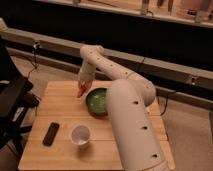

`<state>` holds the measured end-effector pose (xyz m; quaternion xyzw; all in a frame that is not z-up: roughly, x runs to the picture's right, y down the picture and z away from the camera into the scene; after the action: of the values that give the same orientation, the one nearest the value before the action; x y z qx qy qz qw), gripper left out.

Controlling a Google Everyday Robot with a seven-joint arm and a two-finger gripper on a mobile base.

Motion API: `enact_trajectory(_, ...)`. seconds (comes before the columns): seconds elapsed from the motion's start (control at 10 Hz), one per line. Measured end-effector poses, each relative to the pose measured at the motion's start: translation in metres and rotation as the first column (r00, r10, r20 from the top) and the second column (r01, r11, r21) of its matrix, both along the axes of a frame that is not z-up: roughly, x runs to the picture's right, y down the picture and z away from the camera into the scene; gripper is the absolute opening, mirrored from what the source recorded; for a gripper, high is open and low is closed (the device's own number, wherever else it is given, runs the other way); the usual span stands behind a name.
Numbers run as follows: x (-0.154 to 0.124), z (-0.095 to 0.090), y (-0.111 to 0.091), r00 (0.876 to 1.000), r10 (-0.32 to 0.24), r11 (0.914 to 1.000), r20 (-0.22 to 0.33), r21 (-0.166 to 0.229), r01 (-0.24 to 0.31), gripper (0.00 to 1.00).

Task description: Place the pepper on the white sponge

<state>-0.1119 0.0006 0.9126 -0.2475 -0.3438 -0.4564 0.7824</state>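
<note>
The small orange-red pepper hangs from my gripper, which is shut on it. The gripper holds it a little above the wooden table, just left of the green bowl. My white arm comes in from the lower right and arches over the bowl. No white sponge shows in this view; it is hidden or out of view.
A white cup stands near the table's front edge. A flat black object lies to its left. A dark chair or cart stands off the table's left side. A ledge and wall run behind the table.
</note>
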Motion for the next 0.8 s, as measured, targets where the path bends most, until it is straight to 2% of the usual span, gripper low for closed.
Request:
enact_trajectory(0.3, 0.002, -0.012, -0.004, 1.0, 0.015, 0.9999, -0.008, 0.008, -0.014, 0.0)
enact_trajectory(0.5, 0.024, -0.026, -0.012, 0.998, 0.048, 0.9986, -0.032, 0.023, -0.048, 0.0)
enact_trajectory(0.8, 0.044, -0.038, -0.015, 0.995, 0.09, 0.9955, -0.053, 0.033, -0.089, 0.0)
